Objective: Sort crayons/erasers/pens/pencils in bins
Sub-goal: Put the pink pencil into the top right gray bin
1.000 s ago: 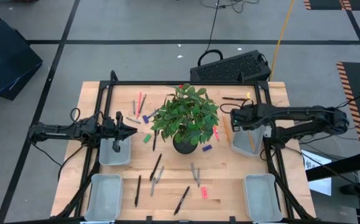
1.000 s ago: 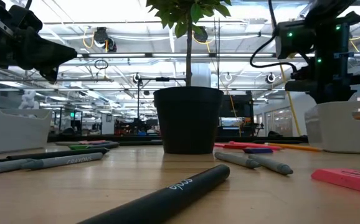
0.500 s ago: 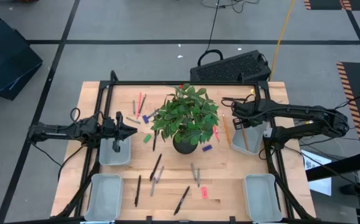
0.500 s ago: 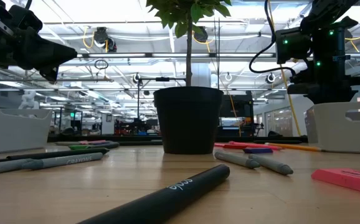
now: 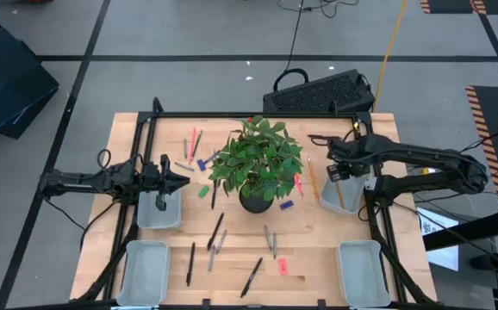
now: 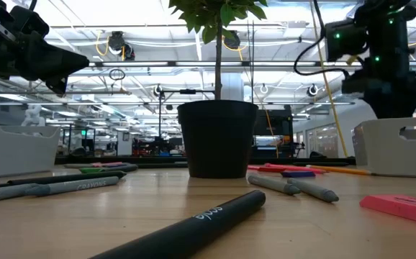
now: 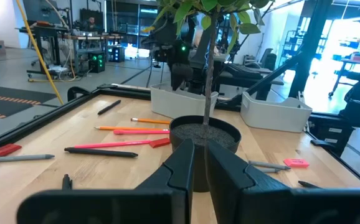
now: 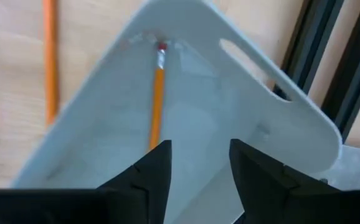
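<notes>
Right hand (image 8: 194, 163) higher; pencil (image 8: 157, 99) binned.

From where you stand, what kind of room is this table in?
Probably a robotics lab or workshop. The low view shows an open hall with ceiling light strips; the left wrist view shows equipment racks and a yellow cable; the high view shows grey floor with black tape lines.

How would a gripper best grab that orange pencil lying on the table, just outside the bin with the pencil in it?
Probably at the middle of the orange pencil, coming straight down with the fingers set across its thin shaft. It lies flat on the table between the plant pot and the bin, with bare wood along both long sides for the fingers.
</notes>
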Robot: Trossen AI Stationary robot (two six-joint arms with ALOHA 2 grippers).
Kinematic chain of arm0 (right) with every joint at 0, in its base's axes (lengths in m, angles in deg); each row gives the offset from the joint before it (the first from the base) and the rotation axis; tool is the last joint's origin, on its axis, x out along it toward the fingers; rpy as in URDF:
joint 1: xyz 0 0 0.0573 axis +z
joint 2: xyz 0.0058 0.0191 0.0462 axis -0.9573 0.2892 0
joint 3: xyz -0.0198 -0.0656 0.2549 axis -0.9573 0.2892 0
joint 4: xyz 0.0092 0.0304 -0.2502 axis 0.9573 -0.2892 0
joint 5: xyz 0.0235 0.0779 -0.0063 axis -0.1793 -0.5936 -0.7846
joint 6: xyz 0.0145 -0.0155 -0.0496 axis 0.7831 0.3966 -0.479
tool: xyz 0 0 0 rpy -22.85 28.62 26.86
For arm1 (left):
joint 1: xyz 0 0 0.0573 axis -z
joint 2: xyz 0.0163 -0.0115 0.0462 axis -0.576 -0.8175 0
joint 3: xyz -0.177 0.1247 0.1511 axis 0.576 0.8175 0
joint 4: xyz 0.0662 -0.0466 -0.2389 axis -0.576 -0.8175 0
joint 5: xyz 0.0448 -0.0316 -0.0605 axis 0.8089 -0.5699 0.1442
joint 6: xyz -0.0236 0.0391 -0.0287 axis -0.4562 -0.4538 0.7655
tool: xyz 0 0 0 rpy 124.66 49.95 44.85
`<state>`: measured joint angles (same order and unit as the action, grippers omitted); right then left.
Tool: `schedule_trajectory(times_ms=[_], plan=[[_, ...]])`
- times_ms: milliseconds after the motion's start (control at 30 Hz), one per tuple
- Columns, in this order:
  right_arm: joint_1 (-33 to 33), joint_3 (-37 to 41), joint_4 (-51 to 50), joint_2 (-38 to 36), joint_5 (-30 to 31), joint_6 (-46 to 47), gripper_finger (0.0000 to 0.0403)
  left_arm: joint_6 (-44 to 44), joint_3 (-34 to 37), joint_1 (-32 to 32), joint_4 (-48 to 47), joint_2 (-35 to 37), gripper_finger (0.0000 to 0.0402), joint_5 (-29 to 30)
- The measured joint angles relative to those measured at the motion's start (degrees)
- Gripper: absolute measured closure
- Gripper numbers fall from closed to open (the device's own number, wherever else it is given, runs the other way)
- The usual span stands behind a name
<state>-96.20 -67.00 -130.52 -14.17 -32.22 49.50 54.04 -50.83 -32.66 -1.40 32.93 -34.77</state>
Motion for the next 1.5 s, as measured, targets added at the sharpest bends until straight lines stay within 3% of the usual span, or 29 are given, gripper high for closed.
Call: schedule_trajectory(times_ms=[167, 367, 667, 833, 967, 1200, 1500], plan=[[0.03, -6.99, 1.24, 0.13, 0.44, 1.87, 0.0246, 0.0, 0.0, -0.02, 0.0, -0.01, 0.036, -0.02], [0.22, -13.06, 13.17, 2.17, 3.29, 3.99, 0.0245, 0.0, 0.0, -0.02, 0.0, 0.0, 0.036, -0.02], [3.02, -20.1, 31.19, 17.16, 5.49, -7.71, 0.0275, -0.02, 0.0, -0.02, 0.0, 0.0, 0.036, -0.02], [5.73, -20.09, 42.61, 24.96, 6.27, -17.97, 0.0264, -0.01, 0.0, 0.0, 0.01, -0.01, 0.036, -0.02], [7.0, -20.07, 45.97, 29.88, 8.92, -22.77, 0.0249, -0.01, 0.0, -0.02, 0.0, 0.01, 0.036, -0.02], [6.51, -19.15, 45.02, 32.72, 9.93, -25.07, 0.0244, -0.01, 0.0, -0.01, 0.0, -0.01, 0.036, -0.02], [6.81, -8.57, 52.53, 31.69, 8.42, -19.43, 0.0243, 0.0, 0.0, 0.0, 0.0, 0.0, 0.036, -0.02]])
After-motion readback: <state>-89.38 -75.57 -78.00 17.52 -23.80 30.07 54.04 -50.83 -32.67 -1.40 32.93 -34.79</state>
